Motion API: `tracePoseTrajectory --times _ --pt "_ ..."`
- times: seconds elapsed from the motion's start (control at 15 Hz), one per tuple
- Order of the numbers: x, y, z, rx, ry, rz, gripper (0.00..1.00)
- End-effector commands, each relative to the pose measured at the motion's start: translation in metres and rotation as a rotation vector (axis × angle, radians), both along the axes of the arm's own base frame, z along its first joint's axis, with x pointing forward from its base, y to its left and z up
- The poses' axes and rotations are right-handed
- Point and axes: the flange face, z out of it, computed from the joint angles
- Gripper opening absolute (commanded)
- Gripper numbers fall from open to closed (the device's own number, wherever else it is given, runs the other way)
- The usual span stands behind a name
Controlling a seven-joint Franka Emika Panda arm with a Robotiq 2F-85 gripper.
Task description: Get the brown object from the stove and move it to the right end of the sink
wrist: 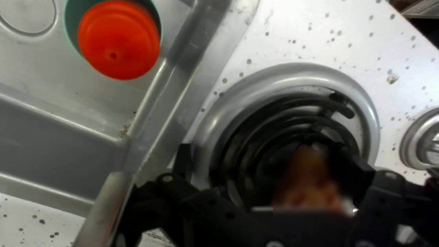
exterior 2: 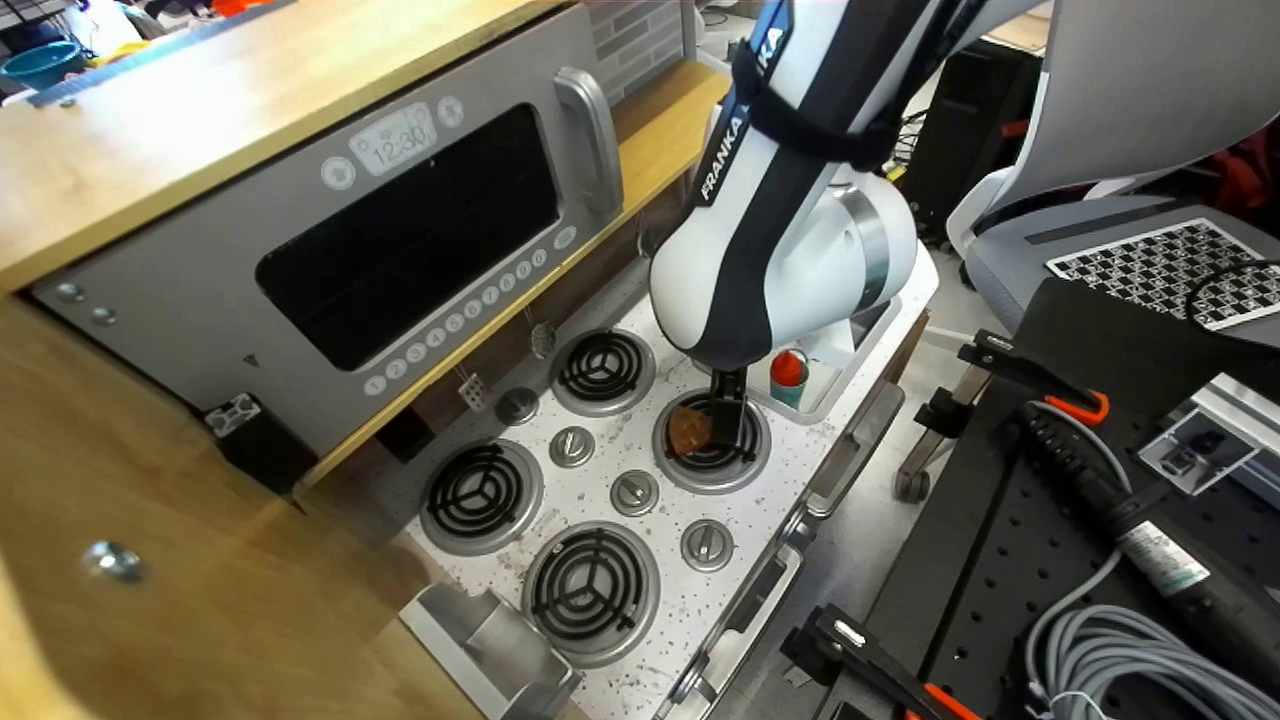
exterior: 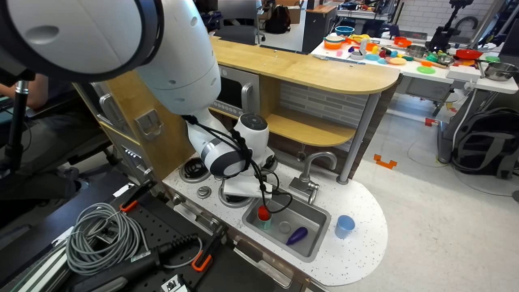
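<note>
Object [exterior 2: 686,432] over a stove [exterior 2: 570,490] burner [exterior 2: 712,463] beside the sink [exterior: 309,218]; cup [exterior: 264,224] inside, faucet [exterior: 306,170] behind

Brown object [wrist: 308,183] blurred in wrist view, its lower edge hidden behind a dark mount [wrist: 301,226]; contact with the fingers [wrist: 184,159] cannot be told. Teal cup [wrist: 77,15] cut off by that view's top edge, sink [wrist: 65,154] by its left. In an exterior view the arm [exterior: 186,61], itself cropped, hides object and fingers.

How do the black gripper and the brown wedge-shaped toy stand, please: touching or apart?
Cannot tell: the wrist view blurs where the toy and the gripper might meet.
</note>
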Motion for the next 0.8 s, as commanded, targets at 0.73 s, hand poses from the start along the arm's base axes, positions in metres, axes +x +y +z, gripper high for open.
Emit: tracePoseTrajectory --times 0.73 --pt "-0.02 0.037 0.019 -0.004 -0.091 0.145 1.0"
